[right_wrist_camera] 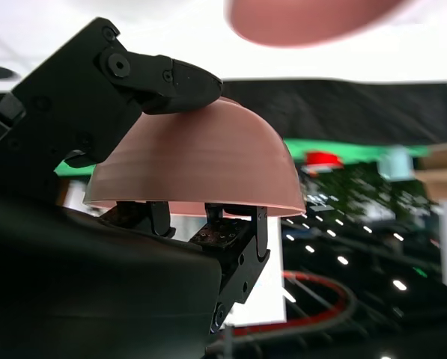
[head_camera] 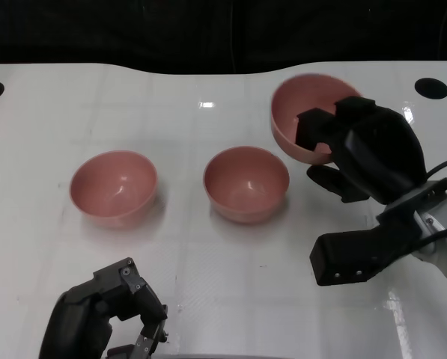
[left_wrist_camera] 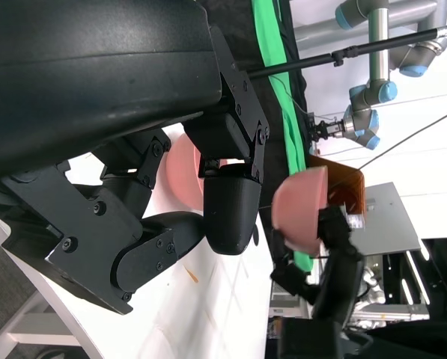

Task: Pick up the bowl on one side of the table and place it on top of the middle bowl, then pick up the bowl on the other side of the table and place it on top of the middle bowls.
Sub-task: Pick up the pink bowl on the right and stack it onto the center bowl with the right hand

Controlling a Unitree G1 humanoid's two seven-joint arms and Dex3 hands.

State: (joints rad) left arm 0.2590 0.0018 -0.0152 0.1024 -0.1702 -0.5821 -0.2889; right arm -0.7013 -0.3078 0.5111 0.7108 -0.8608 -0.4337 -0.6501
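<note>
The white table (head_camera: 208, 247) has a black backdrop behind it. The middle bowl (head_camera: 246, 183) stands upright on it, and the left bowl (head_camera: 114, 186) stands well apart on one side of the middle bowl. On the other side, the right hand (head_camera: 358, 149) pinches the right bowl (head_camera: 302, 120) by its rim and holds it tilted above the table. The left hand (head_camera: 107, 310) holds nothing and waits near the table edge, fingers closed together.

To do this step well, I think the hand should carry the held bowl over the middle bowl, level it, lower it until it nests, and only then let go.

I can read no writing or brand.
</note>
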